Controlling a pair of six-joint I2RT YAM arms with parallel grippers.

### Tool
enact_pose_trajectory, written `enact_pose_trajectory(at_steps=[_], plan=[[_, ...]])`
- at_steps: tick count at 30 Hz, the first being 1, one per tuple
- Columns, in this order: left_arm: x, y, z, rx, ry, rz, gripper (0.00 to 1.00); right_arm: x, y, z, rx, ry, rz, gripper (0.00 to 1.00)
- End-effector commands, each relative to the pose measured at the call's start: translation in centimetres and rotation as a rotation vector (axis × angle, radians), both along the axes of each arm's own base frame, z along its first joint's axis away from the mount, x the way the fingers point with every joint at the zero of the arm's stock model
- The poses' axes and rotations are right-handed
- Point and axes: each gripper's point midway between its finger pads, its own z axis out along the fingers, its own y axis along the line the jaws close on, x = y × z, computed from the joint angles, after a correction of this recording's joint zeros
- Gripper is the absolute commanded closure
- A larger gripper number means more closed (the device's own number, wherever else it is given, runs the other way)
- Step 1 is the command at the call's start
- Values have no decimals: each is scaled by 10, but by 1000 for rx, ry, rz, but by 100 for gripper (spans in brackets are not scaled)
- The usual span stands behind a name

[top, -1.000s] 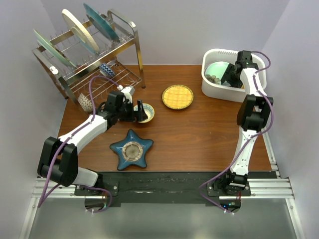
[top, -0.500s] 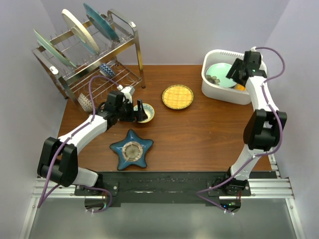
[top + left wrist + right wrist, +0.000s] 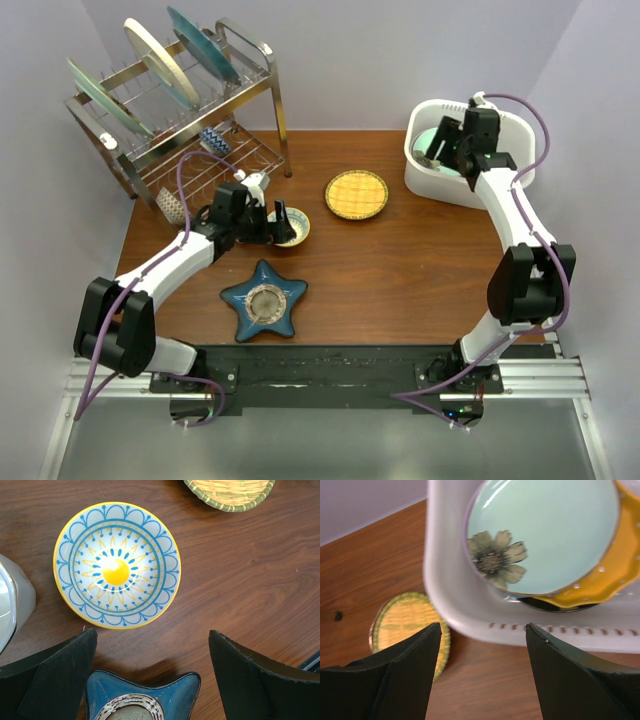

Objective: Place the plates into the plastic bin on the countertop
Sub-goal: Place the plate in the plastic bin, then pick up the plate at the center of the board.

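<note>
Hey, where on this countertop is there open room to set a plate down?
The widest bare countertop lies right of the star-shaped plate, in front of the yellow plate and the plastic bin. A narrower strip separates those two. The left side is crowded: small bowl, left gripper and wire rack sit close together.

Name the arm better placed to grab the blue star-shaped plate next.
Left. The left hand, open, hovers beside the star plate; the right hand is far off over the bin.
</note>
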Motion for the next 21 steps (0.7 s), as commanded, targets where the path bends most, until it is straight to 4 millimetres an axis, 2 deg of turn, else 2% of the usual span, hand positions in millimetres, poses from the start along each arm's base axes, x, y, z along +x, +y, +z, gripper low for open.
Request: enact_pose_trajectory(at_steps=[1,2,11,15,21], plan=[[1,4,6,14,-42,-1,2,-6,33,32,48,-105,98,28],[1,4,4,15,-38,1,2,-10,39,22,49,-85,111,28],[0,5,0,20,-28,6,2,-31,76,-9,96,-20,224,29],[-1,5,-3,19,-19,7,2,-41,101,-24,135,17,285,29],[-1,5,-4,17,-15,10,2,-60,139,-59,140,103,375,30]])
